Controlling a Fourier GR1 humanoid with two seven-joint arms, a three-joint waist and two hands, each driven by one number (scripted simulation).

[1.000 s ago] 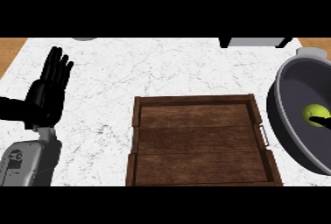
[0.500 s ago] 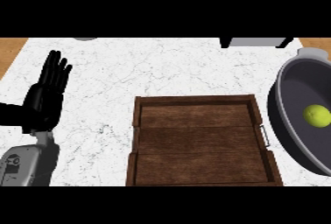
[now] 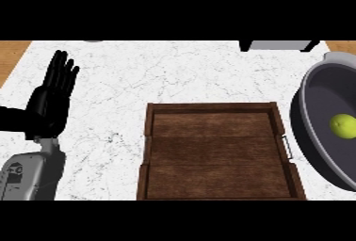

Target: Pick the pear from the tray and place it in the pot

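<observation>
Head view: left hand (image 3: 49, 101) flat, fingers straight, holding nothing; pear (image 3: 343, 126) inside pot (image 3: 314, 103).

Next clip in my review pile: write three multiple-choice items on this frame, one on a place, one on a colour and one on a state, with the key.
1. Where is the pear?
A. on the tray
B. in the pot
C. in the left hand

2. What colour is the tray?
A. brown wood
B. white
C. blue

3. How is the left hand?
A. curled round the pear
B. open, fingers straight
C. pressed flat inside the tray

Key:
1 B: the pear lies inside the grey pot at the view's right edge.
2 A: the tray's boards and rim are dark brown.
3 B: the hand rests at the view's left, fingers pointing up, holding nothing.
</observation>
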